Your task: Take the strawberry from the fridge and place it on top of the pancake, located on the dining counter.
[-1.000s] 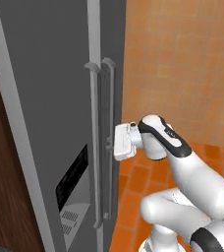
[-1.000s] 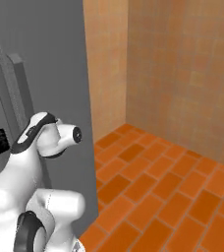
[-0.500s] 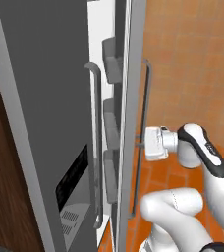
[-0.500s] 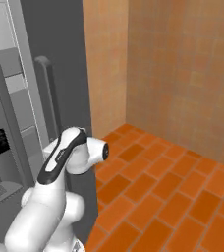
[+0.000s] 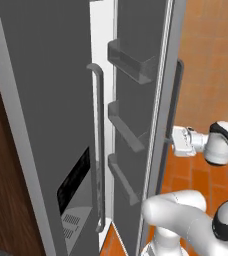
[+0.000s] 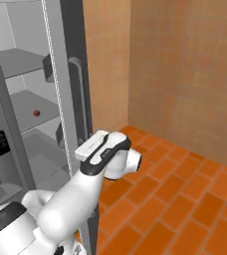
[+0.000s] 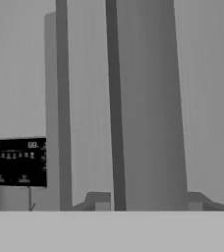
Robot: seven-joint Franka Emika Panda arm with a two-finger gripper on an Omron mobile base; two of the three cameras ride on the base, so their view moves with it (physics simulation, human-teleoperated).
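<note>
The tall grey two-door fridge [image 5: 51,125] stood with its right door [image 5: 146,115] swung partly open, the moulded grey bins on the door's inner face showing in the left base view. The robot's hand [image 5: 172,140] was clamped on that door's long vertical handle [image 5: 176,95], fingers drawn together around the bar at about mid-height. In the hand view the bar [image 7: 146,106] ran upright, close in front of the camera, with the black dispenser panel [image 7: 15,161] of the other door off to one side.

The tiny red strawberry [image 6: 37,113] lay alone on a pale grey middle shelf [image 6: 28,107] inside, towards the front, well apart from the door; the right base view caught it through the gap.

The step in hand looked to be pulling the door wide. To do it well, the pull should follow the door's arc about its hinge, with the wrist turning along with the handle so the grip does not twist off. The gap seemed too narrow yet for the arm to reach the shelf, so the door likely needed more swing before letting go. Releasing cleanly and backing off would keep the door from being nudged shut.
</note>
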